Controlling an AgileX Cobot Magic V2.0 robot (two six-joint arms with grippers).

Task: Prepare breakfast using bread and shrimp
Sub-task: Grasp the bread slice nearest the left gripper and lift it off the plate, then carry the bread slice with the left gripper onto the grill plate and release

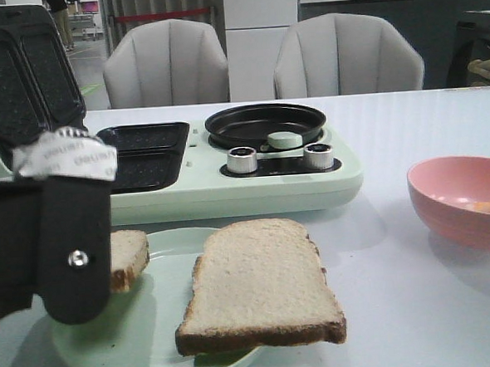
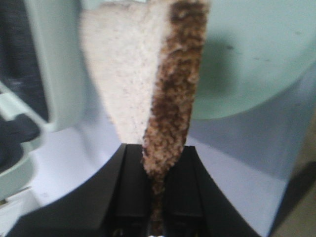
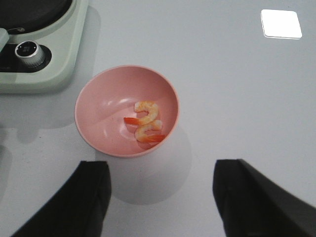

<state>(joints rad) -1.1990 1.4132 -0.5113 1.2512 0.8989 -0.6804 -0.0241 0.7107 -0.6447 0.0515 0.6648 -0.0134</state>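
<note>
While nothing is cooking yet, we are going through the views one after another.

Front view, progress: we are lifting one bread slice (image 1: 127,257) off the pale green plate (image 1: 106,354) with the left gripper (image 1: 109,267); the second slice (image 1: 264,286) is lying flat on that plate, hanging over its rim. We are judging the task as barely begun.
Front view, cooker: the breakfast maker (image 1: 253,179) is standing behind the plate with its grill lid (image 1: 14,73) raised; the grill plates (image 1: 147,152) and the round pan (image 1: 265,122) are showing no food.
Front view, count: we are counting two bread slices, one plate, one pink bowl (image 1: 462,199), two knobs (image 1: 242,159).

Left wrist view, grip: the left gripper (image 2: 157,197) is pinching the brown crust of the lifted slice (image 2: 128,74), jaws narrow around it. The slice is hanging on edge, over the left part of the plate (image 2: 256,54).

Right wrist view, shrimp: two shrimp (image 3: 145,122) are lying touching each other inside the pink bowl (image 3: 98,108), just beside the cooker's corner (image 3: 59,64).
Right wrist view, grip: the right gripper (image 3: 160,197) is hovering above the desk (image 3: 237,89) near the bowl, spread wide and holding nothing.

Left to do, as we are judging it: getting both slices onto the grill, moving the shrimp into the cooker, then assembling.
</note>
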